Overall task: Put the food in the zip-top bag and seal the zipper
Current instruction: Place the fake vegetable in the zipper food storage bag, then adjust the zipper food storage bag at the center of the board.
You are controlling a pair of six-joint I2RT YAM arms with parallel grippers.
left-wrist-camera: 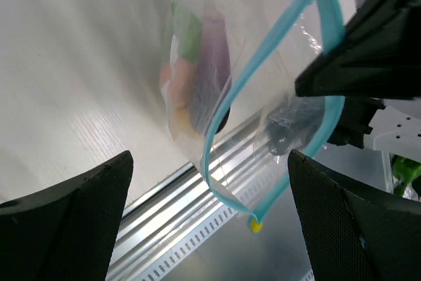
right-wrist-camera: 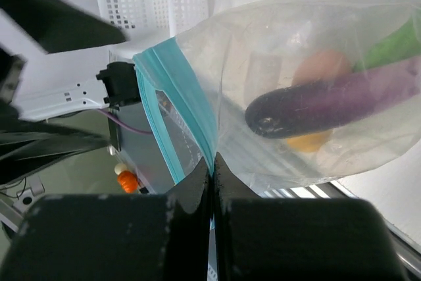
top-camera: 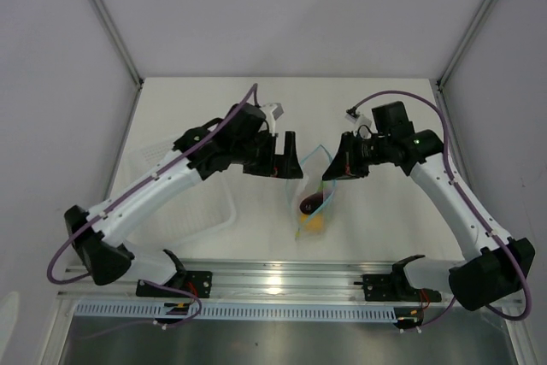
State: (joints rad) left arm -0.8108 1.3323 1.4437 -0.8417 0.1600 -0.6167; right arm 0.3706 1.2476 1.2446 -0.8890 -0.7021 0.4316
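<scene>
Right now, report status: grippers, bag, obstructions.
Right gripper shut on zipper. Left gripper open, holding nothing. Food inside zip-top bag, mouth unsealed. No obstruction seen.

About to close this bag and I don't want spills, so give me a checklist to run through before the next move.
1. Food inside bag: ok, purple, pink, green and yellow pieces show through.
2. Right end effector shut on zipper: ok.
3. Left end effector open, ready to grip: ok, it holds nothing.
4. Zipper sealed: not ok, its strips gape apart.
5. Bag bottom resting on table: cannot tell.
</scene>
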